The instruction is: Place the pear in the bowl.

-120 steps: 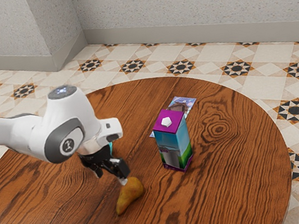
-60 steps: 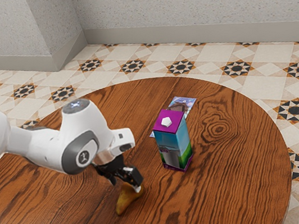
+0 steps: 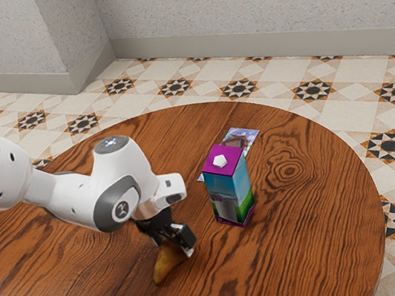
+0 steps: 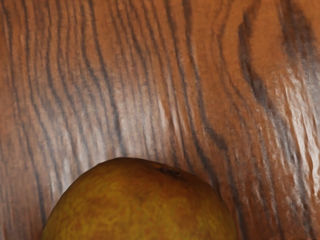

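Observation:
Low over the table, my gripper [image 3: 174,245] stands open around the thick end of the pear [image 3: 168,264]. One finger is on the pear's side toward the carton; the other is partly hidden behind the hand and fruit. The yellow-brown pear lies on its side on the wood, its narrow end pointing toward the exterior view's lower left. In the wrist view the rounded pear [image 4: 140,205], with a dark spot on its skin, is just under the hand.
A tall purple, blue and green carton [image 3: 229,188] stands upright close to the hand, toward the exterior view's right. Behind it a flat picture card [image 3: 245,137] lies on the round wooden table [image 3: 319,249].
My hand has moved down and toward the exterior view's right, from above the pear to around its thick end. The pear and carton have stayed put. A teal sliver behind the hand is now covered.

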`<state>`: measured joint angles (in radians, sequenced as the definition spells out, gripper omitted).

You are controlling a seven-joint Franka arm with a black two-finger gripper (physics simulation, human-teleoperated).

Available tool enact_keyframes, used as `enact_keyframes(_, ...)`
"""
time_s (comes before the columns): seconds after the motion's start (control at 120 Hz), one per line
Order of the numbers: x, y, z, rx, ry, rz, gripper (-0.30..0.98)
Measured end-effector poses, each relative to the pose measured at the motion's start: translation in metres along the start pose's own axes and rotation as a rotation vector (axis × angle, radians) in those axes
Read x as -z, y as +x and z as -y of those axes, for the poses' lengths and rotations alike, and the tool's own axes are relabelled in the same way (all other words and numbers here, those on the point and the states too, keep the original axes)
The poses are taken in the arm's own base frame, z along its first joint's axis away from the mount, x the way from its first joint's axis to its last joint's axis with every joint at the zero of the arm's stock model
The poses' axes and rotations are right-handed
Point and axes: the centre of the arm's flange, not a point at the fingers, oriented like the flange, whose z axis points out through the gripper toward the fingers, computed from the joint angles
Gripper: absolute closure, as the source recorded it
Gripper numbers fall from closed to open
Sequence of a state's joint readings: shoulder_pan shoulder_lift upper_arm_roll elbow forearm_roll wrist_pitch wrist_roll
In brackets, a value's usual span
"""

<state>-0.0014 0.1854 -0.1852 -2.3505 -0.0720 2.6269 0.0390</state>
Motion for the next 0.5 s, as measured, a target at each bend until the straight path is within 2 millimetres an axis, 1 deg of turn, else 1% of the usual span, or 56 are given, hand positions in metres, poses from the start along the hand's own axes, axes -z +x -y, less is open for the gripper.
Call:
enact_keyframes(0.4, -0.014, -0.002, 0.005, -0.036, -0.004, 0.021, 0.00)
enact_keyframes(0.5, -0.017, 0.001, 0.006, -0.042, -0.007, 0.021, 0.02)
